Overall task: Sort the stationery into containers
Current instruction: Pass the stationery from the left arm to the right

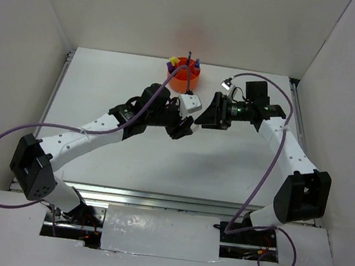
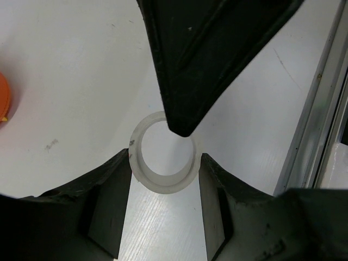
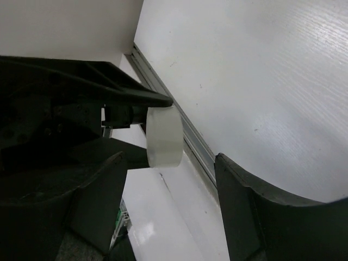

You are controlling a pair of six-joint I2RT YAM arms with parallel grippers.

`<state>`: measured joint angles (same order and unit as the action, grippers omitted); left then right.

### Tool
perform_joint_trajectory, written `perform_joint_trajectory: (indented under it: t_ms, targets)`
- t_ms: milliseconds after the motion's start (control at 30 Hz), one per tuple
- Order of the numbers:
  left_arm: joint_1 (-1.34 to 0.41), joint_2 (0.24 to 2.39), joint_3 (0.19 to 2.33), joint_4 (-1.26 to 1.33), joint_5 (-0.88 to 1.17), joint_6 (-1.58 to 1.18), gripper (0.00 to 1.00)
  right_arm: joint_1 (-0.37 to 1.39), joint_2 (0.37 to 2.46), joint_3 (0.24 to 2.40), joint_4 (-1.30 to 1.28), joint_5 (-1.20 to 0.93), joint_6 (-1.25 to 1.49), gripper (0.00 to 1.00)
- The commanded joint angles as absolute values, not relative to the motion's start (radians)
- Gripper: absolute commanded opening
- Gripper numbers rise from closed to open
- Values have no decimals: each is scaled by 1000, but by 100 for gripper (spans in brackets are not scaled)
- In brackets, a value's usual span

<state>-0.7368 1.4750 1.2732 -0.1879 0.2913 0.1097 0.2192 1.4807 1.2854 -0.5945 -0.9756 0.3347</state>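
The clear tape ring (image 2: 163,185) is gripped across its width by my left gripper (image 2: 165,160), held above the table's middle. In the right wrist view the ring (image 3: 163,136) shows edge-on, with the left fingers above and below it. My right gripper (image 3: 171,159) is open and faces the left gripper; one of its fingers (image 2: 201,60) reaches over the ring's hole without closing on it. In the top view the left gripper (image 1: 184,126) and the right gripper (image 1: 205,116) nearly meet. The orange organiser (image 1: 185,78) stands at the far middle and holds yellow and purple highlighters and a pen.
An aluminium rail (image 2: 315,119) runs along the table's front edge and also shows in the right wrist view (image 3: 193,141). White walls enclose the table on three sides. The organiser's rim (image 2: 2,100) shows at the left of the left wrist view.
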Motion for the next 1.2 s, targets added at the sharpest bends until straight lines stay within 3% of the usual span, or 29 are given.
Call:
perform_joint_trajectory:
  t_ms: [0,67,300,567,767,833,867,933,1000,1167]
  targets:
    - [-747,1437,1292,-164,290,140,29,224,1496,1347,-548,-995,365,71]
    - [-749,1436,1292,-161,284,138,29,229,1512,1365,-552,-1009,362,63]
    - [-747,1430,1292,-160,270,143,31,250,1532,1367,-560,-1060,356,51]
    - [-746,1428,1293,-158,262,144,31,259,1549,1359,-575,-1069,348,48]
    - [-746,1430,1295,-155,265,140,32,258,1560,1368,-575,-1080,344,35]
    - [-746,1428,1295,-158,258,133,41,258,1560,1374,-575,-1081,338,28]
    - [-746,1427,1292,-160,252,126,58,259,1560,1390,-583,-1077,330,22]
    - [-741,1422,1286,-158,198,101,75,256,1565,1434,-597,-1062,292,17]
    - [-704,1408,1278,-164,172,54,99,255,1575,1479,-633,-1020,220,12]
    - [-528,1364,1266,-189,273,-81,99,265,1595,1667,-667,-835,-35,8]
